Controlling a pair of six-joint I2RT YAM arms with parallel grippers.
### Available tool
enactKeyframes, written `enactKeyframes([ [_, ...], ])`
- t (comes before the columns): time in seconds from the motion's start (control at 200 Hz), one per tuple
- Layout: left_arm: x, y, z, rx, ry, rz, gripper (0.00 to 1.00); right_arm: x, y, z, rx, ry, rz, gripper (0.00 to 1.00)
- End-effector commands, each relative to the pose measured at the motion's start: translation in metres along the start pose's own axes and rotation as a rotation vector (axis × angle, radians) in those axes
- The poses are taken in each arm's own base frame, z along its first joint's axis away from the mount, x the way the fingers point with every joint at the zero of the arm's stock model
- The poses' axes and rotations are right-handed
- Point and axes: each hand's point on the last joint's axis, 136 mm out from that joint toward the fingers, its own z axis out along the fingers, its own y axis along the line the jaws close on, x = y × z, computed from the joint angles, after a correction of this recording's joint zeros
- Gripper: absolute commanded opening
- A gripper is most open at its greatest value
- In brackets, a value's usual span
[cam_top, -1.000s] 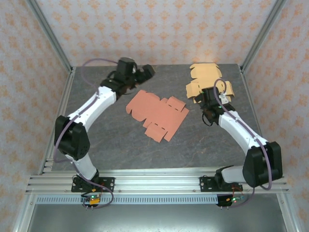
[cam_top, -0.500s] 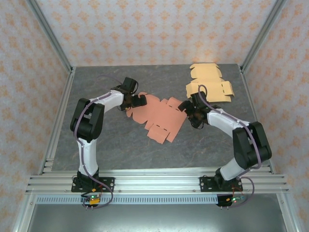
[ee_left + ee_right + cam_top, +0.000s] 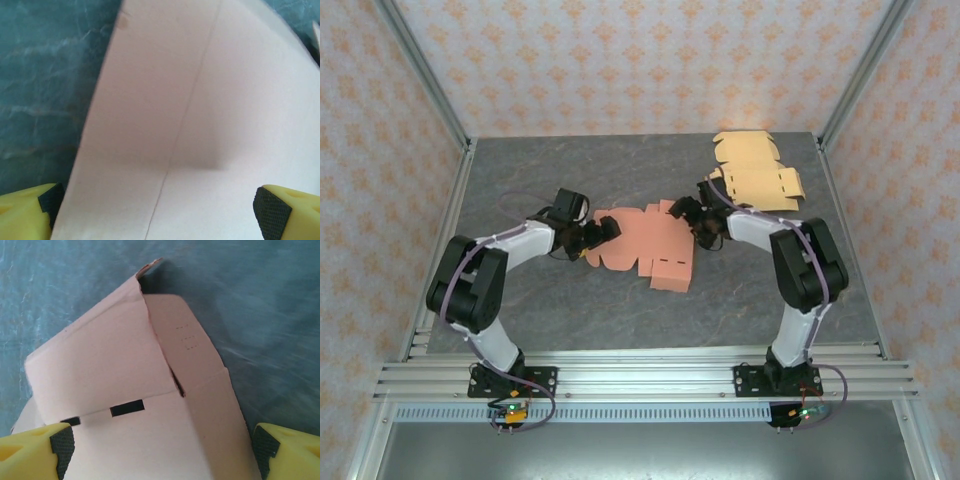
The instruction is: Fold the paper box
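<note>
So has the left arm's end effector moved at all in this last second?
Yes. The left end effector moved away from the table's back edge toward the arms' bases, and now sits at the left edge of the pink paper sheet.

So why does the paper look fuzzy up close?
Left wrist view: the pink paper sits close to the lens, soft and pale, a dim shadow across it. Right wrist view: paper sharper, table streaky. Top view: even light, crisp.
</note>
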Motion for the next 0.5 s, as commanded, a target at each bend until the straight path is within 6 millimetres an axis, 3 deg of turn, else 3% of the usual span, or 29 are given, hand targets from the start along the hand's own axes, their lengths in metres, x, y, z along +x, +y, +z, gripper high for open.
enactKeyframes([
  [0.0,0.013,0.001,-0.021,-0.013,0.015,-0.002,1.00,-0.004,0.036,0.014,-0.040,-0.015,-0.098,0.94],
  [0.215,0.040,0.045,-0.030,-0.122,-0.007,-0.158,1.00,-0.025,0.062,0.022,0.003,-0.039,-0.261,0.94],
  [0.335,0.039,0.051,-0.045,-0.137,-0.067,-0.172,1.00,-0.031,0.070,0.008,0.038,-0.037,-0.382,0.95],
  [0.496,0.032,0.057,-0.072,-0.215,-0.119,-0.158,1.00,-0.025,0.064,-0.015,0.094,0.001,-0.501,0.96],
])
